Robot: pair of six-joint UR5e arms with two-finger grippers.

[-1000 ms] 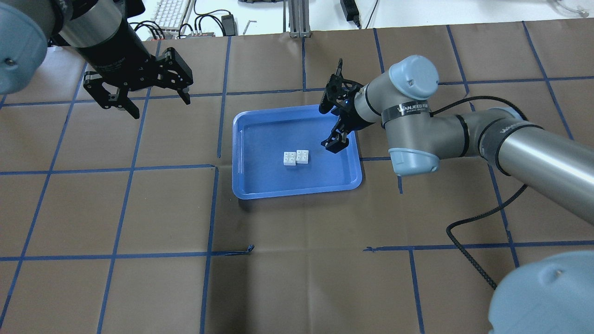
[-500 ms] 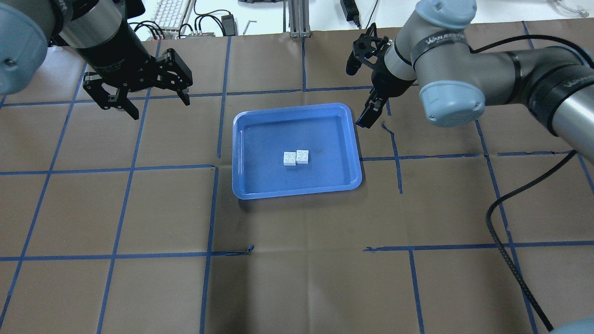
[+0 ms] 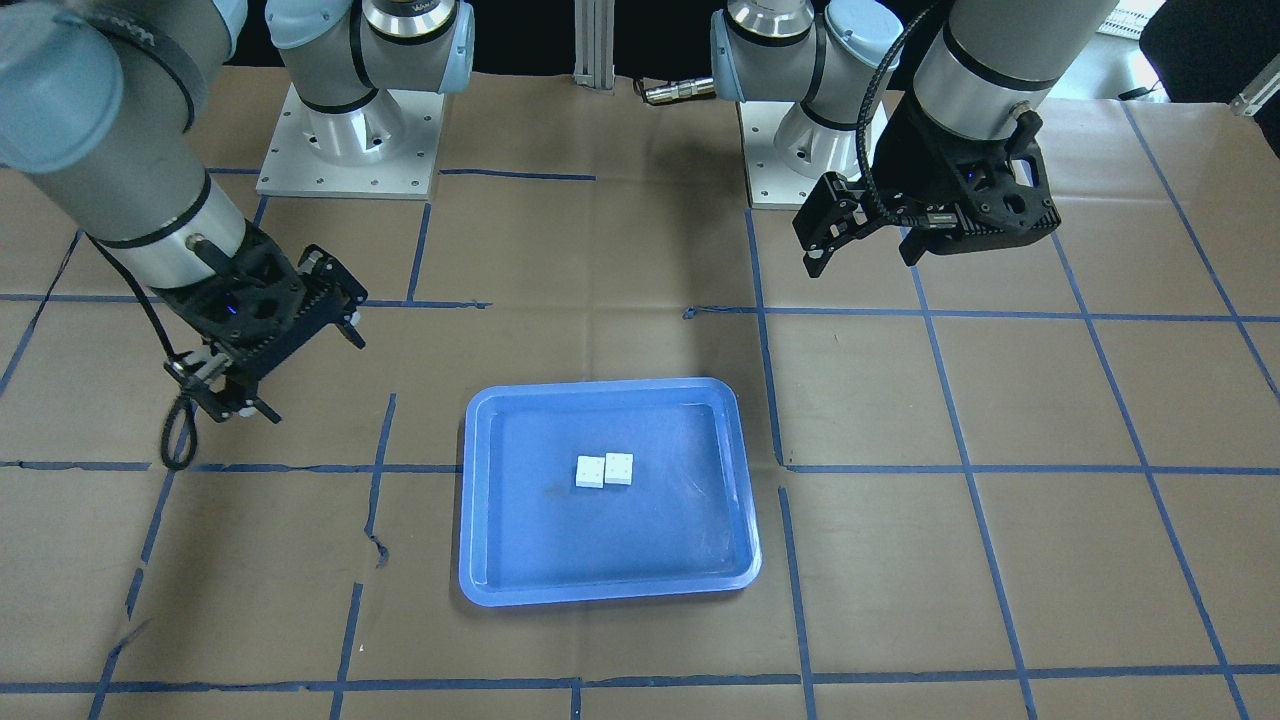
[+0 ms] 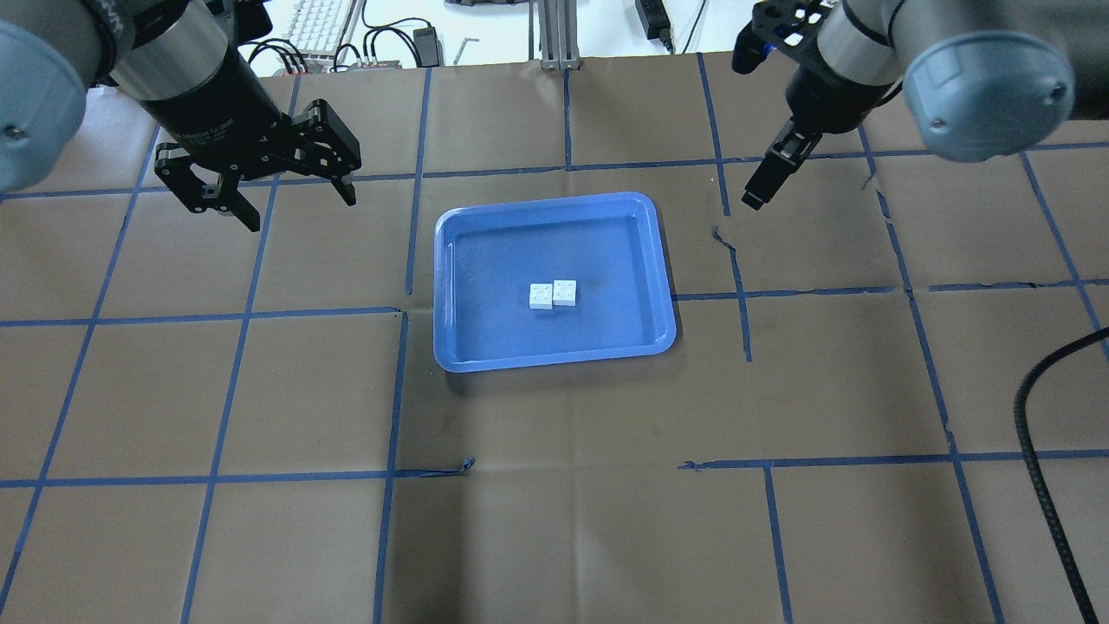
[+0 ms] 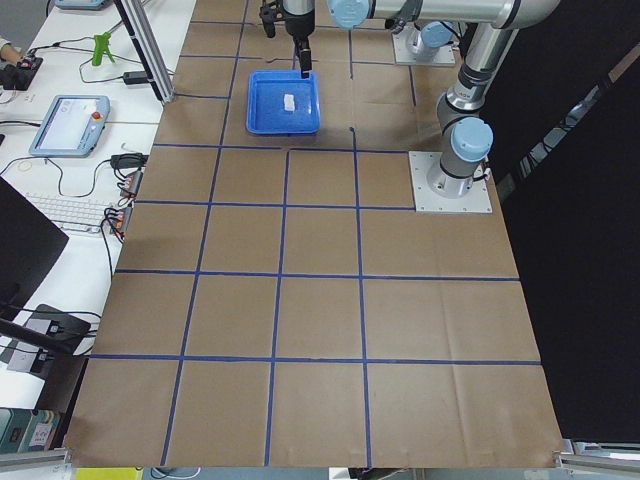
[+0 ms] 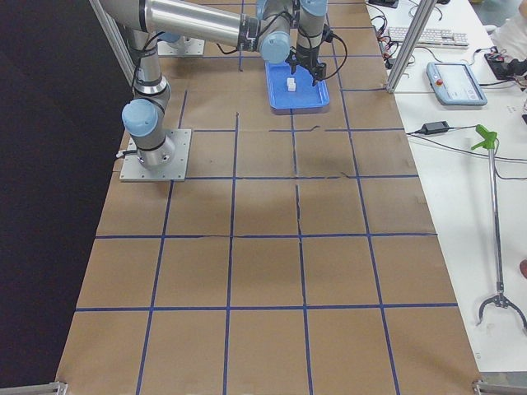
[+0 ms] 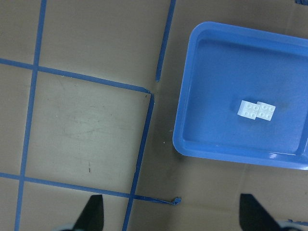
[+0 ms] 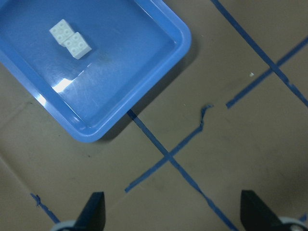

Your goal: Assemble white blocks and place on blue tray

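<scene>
Mid-frame in overhead view, white blocks (image 4: 554, 294) sit joined on blue tray (image 4: 554, 363), so task looks done. Further back, left gripper (image 4: 299, 208) upper left & right gripper (image 4: 750, 130) upper right hang spread, empty; next I'd park both

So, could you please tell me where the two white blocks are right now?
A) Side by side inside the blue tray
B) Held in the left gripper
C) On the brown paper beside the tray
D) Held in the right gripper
A: the white blocks lie side by side on the floor of the blue tray, with no gripper on them.
</scene>
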